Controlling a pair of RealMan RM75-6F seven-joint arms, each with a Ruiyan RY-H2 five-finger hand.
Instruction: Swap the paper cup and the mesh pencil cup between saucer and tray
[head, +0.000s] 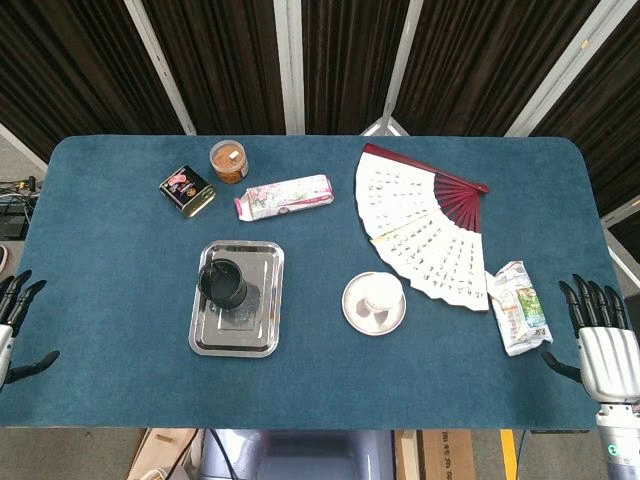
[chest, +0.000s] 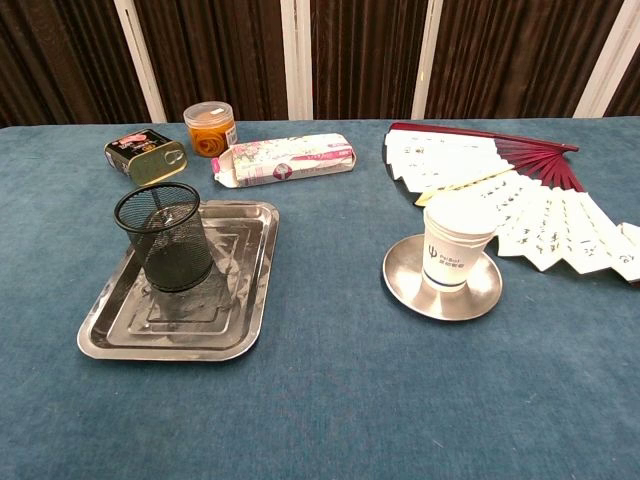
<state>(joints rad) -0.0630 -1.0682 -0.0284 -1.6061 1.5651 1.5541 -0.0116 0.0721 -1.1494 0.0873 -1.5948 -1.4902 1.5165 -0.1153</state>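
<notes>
A black mesh pencil cup stands upright on the steel tray, left of centre. A white paper cup stands upright on the round metal saucer, right of the tray. My left hand hangs at the table's left edge, fingers spread and holding nothing. Near the right front corner my right hand also has its fingers spread with nothing in them. Both hands are far from the cups and do not show in the chest view.
An open paper fan lies behind the saucer to the right. A snack packet lies near my right hand. At the back left lie a tissue pack, a small tin and a round jar.
</notes>
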